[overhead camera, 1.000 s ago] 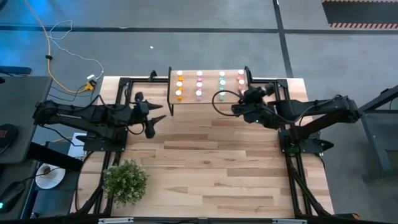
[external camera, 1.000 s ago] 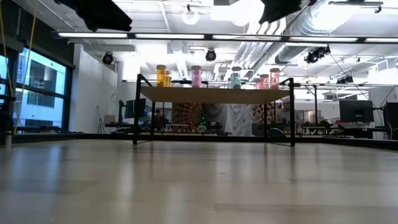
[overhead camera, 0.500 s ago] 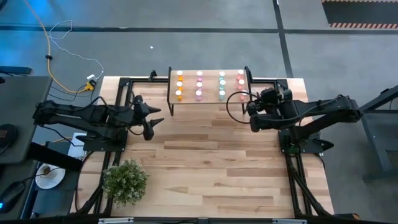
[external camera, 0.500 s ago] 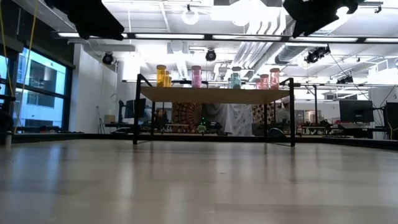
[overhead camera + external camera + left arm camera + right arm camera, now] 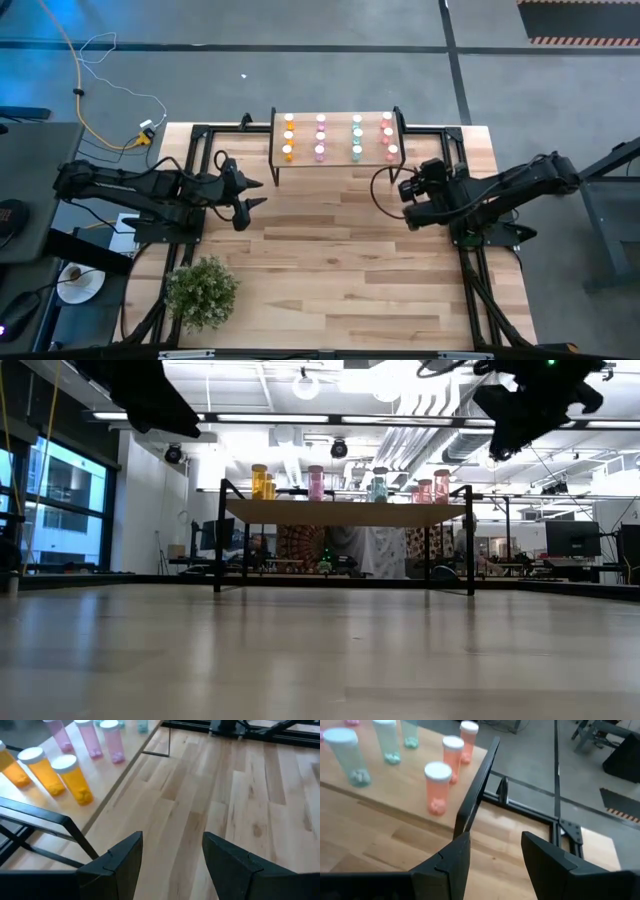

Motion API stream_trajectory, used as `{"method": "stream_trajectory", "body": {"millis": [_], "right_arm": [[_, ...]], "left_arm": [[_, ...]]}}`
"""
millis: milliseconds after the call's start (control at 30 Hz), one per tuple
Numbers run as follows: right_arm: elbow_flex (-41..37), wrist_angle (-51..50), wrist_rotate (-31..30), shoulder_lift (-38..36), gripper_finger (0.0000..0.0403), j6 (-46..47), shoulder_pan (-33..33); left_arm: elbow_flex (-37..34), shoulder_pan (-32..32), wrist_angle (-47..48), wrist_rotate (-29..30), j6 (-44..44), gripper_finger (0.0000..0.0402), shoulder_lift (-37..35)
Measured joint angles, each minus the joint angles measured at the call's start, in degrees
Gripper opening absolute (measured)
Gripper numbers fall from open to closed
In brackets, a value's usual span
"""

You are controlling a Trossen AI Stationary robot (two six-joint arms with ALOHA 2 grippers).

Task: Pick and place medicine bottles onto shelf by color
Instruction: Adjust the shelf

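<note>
1. High view showed the near half of the table (image 5: pixel 330 290) bare wood, apart from a potted plant (image 5: pixel 201 289) at its near left corner; no bottle lay anywhere on the tabletop.
2. Farther in, the left gripper (image 5: pixel 243 191) hung above the left side of the table, just left of the shelf, fingers apart with nothing between them. Its wrist view confirmed the gap, with only bare planks showing through it.
3. The right gripper (image 5: pixel 408 204) was at about the same depth on the right side, near the shelf's right end, fingers likewise spread and empty. Both arms looked clear of the work, the right one still drawing back from the shelf, which suggests the sorting was finished or nearly so.
4. At the far edge stood the shelf (image 5: pixel 338 160), carrying the medicine bottles (image 5: pixel 338 137) upright in four columns: orange at the left, then pink, then teal-green, then red at the right. Grouping by column is what the task asked for.
5. Low view showed open room under the shelf between its thin black legs, and the bottles (image 5: pixel 316 482) standing near its edges with little margin.
6. Black frame rails bordered the shelf's ends, so any approach would best come from above or from the near side.
</note>
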State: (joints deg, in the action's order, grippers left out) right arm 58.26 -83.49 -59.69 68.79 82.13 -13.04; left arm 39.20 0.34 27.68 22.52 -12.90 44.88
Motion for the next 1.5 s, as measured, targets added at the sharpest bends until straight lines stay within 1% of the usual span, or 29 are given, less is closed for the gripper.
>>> {"method": "stream_trajectory", "body": {"millis": [133, 167, 333, 433, 633, 733, 867, 933, 1033, 1233, 1333, 1400, 1500], "right_arm": [[-2.45, 0.22, 0.65, -0.54, 0.017, 3.28, -1.27], [-3.07, 0.38, 1.26, -0.87, 0.017, 4.03, -1.46], [-7.28, 2.38, 2.66, -3.06, 0.0169, 7.01, -2.75], [-9.94, 4.79, 2.94, -4.51, 0.017, 7.66, -2.88], [-15.99, 14.38, 2.91, -7.35, 0.0169, 6.3, -2.88], [-19.1, 18.81, 2.92, -7.77, 0.0169, 6.03, -2.86], [-21.64, 22.63, 2.91, -7.82, 0.0165, 6.42, -2.86], [-22.22, 24.76, 2.77, -7.82, 0.0153, 6.5, -2.67], [-22.96, 27.65, 2.63, -7.82, 0.0122, 6.48, -1.9], [-24.41, 32.81, 2.23, -7.82, 0.0045, 5.56, 1.02], [-24.42, 34.59, 2.2, -7.82, 0.0011, 3.35, 2.29], [-24.42, 36.12, 2.37, -7.82, 0.0004, 1.3, 3.07], [-24.42, 38.01, 2.77, -7.8, 0.0008, -1.48, 3.99]], "left_arm": [[-0.16, -0.01, -0.27, 0.02, -1.25, 0.0197, 0.05], [-0.88, -0.03, -1.7, 0.03, -1.73, 0.0197, 0.07], [-8.23, -0.01, -10.96, -1.36, -3.41, 0.0197, 0.13], [-10.75, -0.01, -14.14, -1.37, -1.85, 0.0197, 0.13], [-11.39, -0.01, -15.62, 1.05, 3.88, 0.0197, 0.18], [-11.39, 0.01, -15.64, 2.49, 4.1, 0.0197, 1.59], [-11.39, 0.19, -16.25, 2.33, 4.57, 0.0197, 3.79], [-11.39, 0.77, -16.71, 2.12, 4.56, 0.0197, 5.16], [-11.39, 2.51, -18.44, 1.95, 3.87, 0.0197, 6.82], [-11.39, 8.7, -19.1, -3.36, -0.92, 0.0197, 8.85], [-11.39, 10.34, -19.1, -5.79, -0.03, 0.0197, 10.12], [-11.39, 10.82, -18.99, -6.56, 1.16, 0.0197, 10.78], [-11.39, 11.41, -19.05, -6.74, 2.93, 0.0194, 11.41]]}}
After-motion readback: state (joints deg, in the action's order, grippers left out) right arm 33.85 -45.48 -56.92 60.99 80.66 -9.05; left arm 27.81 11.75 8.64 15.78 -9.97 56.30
